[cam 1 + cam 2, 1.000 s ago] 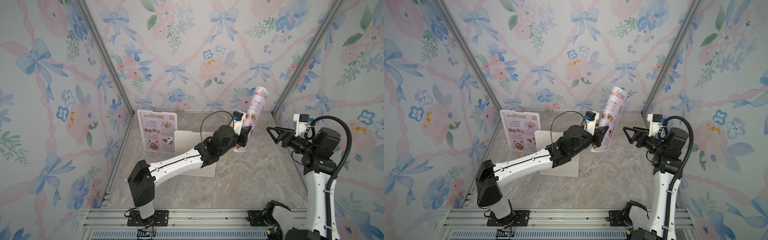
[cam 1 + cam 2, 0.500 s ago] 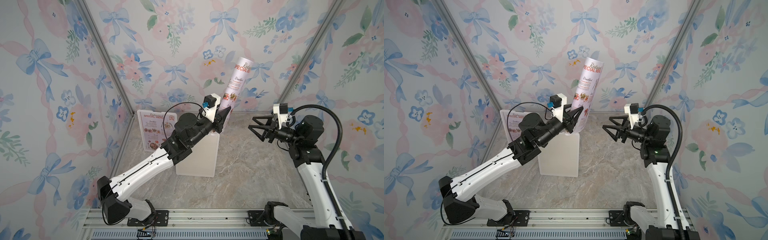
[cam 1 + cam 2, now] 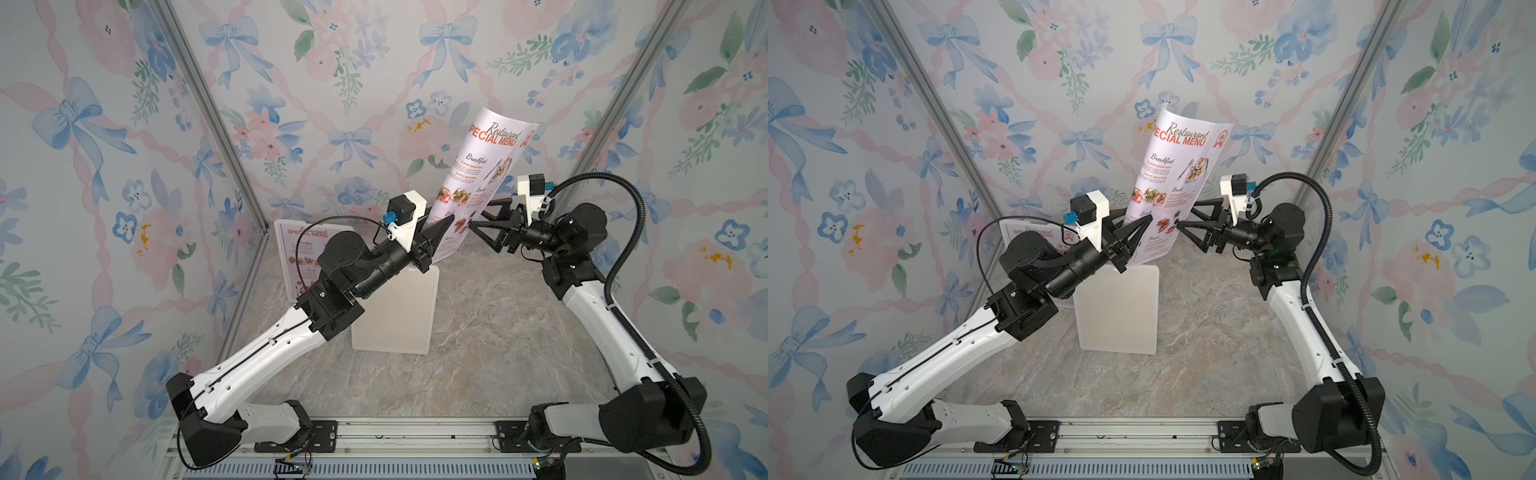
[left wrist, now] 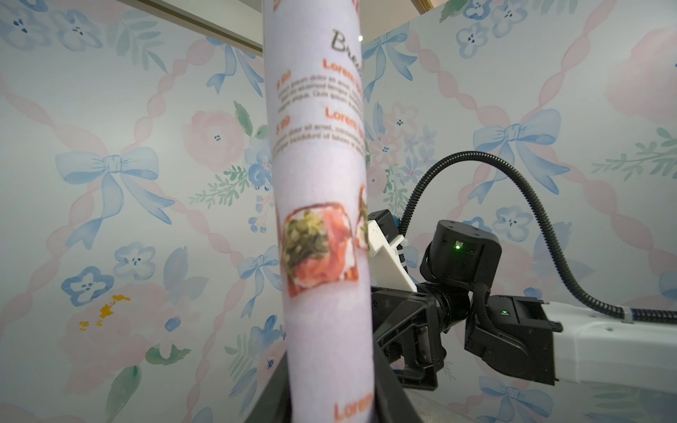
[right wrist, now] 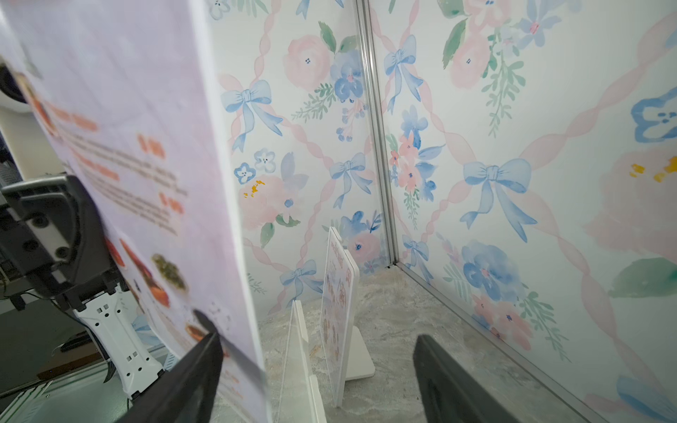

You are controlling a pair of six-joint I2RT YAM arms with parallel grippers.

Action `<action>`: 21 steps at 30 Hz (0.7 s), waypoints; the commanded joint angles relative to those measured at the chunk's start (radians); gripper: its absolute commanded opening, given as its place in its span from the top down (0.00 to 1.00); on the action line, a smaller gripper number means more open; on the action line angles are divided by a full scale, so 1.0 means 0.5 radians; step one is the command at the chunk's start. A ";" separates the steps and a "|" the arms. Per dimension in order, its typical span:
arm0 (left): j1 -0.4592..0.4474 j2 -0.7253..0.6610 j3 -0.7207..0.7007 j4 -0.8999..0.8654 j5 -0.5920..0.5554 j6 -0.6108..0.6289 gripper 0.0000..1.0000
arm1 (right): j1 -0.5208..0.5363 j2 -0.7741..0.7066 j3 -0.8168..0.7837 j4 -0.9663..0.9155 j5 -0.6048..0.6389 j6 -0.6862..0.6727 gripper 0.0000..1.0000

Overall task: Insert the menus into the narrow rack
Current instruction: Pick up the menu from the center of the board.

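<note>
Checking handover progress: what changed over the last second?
The left gripper, still clamping the curled menu, lifted it up toward the front rack; the sheet unrolled somewhat. The open right gripper moved in to its edge. The rear menu stayed put.

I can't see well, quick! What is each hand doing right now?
Left hand: partly open, holding the curled menu.
Right hand: open, gripping nothing.
</note>
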State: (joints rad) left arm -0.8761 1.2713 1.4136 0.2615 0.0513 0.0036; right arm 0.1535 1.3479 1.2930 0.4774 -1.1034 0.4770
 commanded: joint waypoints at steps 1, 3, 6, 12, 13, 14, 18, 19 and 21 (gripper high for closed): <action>0.041 0.007 -0.001 0.024 0.008 -0.058 0.69 | 0.064 -0.029 0.071 0.215 -0.023 0.081 0.19; 0.062 0.030 0.010 0.025 -0.003 -0.082 0.69 | 0.078 -0.047 0.053 0.266 -0.037 0.123 0.22; 0.102 0.061 0.014 0.043 -0.012 -0.130 0.69 | 0.083 -0.097 -0.003 0.375 -0.048 0.207 0.28; 0.175 0.121 0.008 0.110 -0.022 -0.227 0.71 | 0.083 -0.184 -0.059 0.371 -0.043 0.231 0.45; 0.178 0.124 0.000 0.123 -0.032 -0.234 0.71 | 0.083 -0.187 -0.053 0.364 -0.043 0.237 0.48; 0.184 0.126 -0.010 0.140 -0.038 -0.243 0.71 | 0.083 -0.189 -0.046 0.356 -0.045 0.245 0.53; 0.215 0.106 -0.046 0.210 0.008 -0.295 0.72 | 0.086 -0.205 -0.007 0.224 0.021 0.211 0.63; 0.220 0.102 -0.053 0.224 0.024 -0.304 0.72 | 0.088 -0.207 0.013 0.148 0.051 0.187 0.63; 0.224 0.083 -0.077 0.252 0.059 -0.308 0.72 | 0.100 -0.214 0.085 -0.149 0.138 0.045 0.62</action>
State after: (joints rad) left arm -0.7715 1.3357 1.3945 0.3294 0.0513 -0.1211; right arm 0.1886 1.2583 1.2839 0.5488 -1.0893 0.5678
